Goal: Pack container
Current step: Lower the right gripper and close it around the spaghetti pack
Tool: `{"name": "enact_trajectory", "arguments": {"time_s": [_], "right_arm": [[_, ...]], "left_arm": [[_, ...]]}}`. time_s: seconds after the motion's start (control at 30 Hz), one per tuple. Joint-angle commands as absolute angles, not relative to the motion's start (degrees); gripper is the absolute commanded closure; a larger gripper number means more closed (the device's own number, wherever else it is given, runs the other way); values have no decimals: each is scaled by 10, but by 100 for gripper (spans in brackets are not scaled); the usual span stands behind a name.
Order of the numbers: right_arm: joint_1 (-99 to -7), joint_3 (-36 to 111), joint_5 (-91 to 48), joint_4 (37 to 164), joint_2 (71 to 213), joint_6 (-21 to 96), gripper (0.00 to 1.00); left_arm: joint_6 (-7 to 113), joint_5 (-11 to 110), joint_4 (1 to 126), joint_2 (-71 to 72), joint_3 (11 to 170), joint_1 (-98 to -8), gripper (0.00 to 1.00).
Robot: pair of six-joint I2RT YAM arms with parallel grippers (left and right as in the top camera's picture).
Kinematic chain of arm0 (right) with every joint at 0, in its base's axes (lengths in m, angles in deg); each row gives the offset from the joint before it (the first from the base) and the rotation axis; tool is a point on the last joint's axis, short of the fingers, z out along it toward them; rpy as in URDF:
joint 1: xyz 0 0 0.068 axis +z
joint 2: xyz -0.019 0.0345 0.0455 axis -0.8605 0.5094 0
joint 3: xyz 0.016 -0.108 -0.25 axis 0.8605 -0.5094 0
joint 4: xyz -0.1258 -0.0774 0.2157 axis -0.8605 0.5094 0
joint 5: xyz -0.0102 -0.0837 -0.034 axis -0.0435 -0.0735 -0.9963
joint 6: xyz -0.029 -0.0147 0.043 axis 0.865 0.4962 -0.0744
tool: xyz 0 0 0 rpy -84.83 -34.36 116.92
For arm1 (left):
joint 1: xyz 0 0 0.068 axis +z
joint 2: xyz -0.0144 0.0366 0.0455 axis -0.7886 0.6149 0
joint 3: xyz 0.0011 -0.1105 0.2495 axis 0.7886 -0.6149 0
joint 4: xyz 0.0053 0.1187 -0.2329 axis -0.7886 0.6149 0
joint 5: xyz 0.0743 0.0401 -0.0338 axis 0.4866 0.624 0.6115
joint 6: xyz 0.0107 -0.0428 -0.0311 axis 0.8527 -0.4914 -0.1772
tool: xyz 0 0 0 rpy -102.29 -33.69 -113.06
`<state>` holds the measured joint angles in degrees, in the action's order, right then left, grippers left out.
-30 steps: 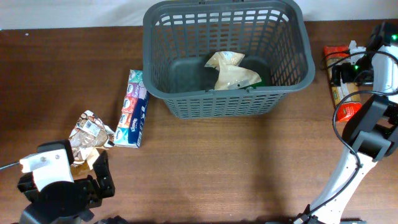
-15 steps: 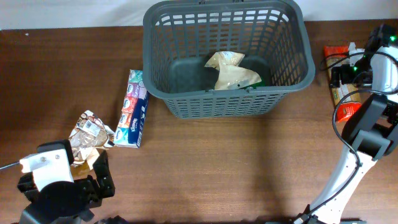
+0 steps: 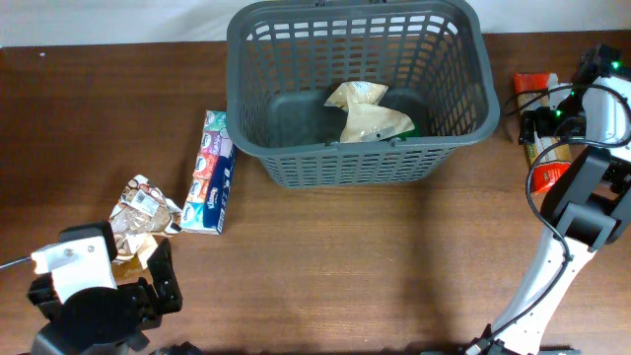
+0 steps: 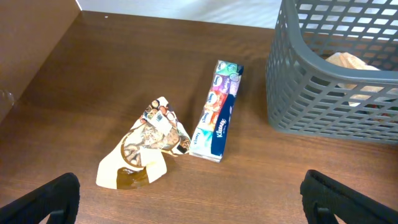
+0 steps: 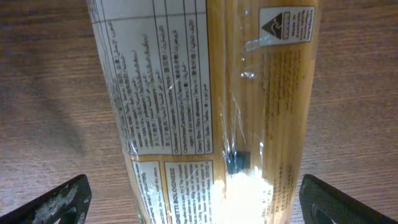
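Container (image 3: 345, 166): dark grey slotted basket, upright at 12 o'clock on the table (image 3: 394, 256).
Axis: its long axis runs 9 to 3 o'clock; the mouth faces up and one long wall faces 6.
Inside: a pale bag (image 3: 367, 113) lies on the base, toward the 5 o'clock side.
Tissues (image 3: 211, 173): flat on the table at 8 o'clock of the container, just beside its corner, lying roughly 12 to 6.
Wrapper (image 3: 138, 212): crumpled, at 8 o'clock of the tissues, touching them or nearly so.
Pasta (image 3: 533, 83): long packet at 3 o'clock of the container, lying 12 to 6, partly under the right arm.
Left gripper (image 4: 193, 202): at 7 o'clock of the table, jaws spread fully, empty.
Right gripper (image 5: 202, 202): over the pasta, jaws spread wide on either side of it and clear of it, gripping nothing.
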<state>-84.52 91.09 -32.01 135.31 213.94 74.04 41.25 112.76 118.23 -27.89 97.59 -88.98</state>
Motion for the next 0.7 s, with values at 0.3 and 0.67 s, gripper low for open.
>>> {"name": "enact_trajectory", "arguments": {"time_s": [0.3, 0.67], "right_arm": [[-884, 907, -287, 1352, 2152, 734, 1], [-875, 907, -283, 1352, 2152, 734, 1]], "left_arm": [[415, 1123, 1181, -280, 979, -887, 0], [415, 1123, 1181, -280, 979, -887, 0]]}}
